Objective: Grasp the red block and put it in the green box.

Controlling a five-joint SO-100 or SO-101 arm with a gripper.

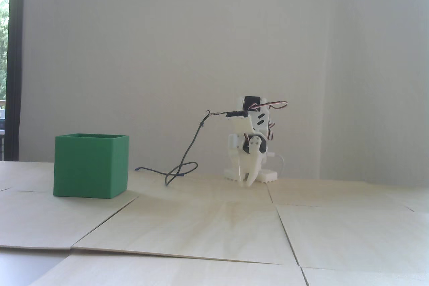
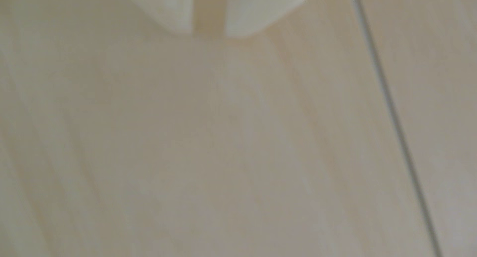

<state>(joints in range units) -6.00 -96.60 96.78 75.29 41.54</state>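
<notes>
The green box (image 1: 90, 166) stands on the pale wooden table (image 1: 214, 225) at the left of the fixed view, well apart from me; the red block shows in neither view. My gripper (image 1: 246, 183) points down at the tabletop, folded in front of my base, a dark cable (image 1: 187, 152) trailing off to the left. In the wrist view my fingertips (image 2: 178, 11) stand slightly parted — nothing between them, only bare wood and a seam (image 2: 395, 122).
</notes>
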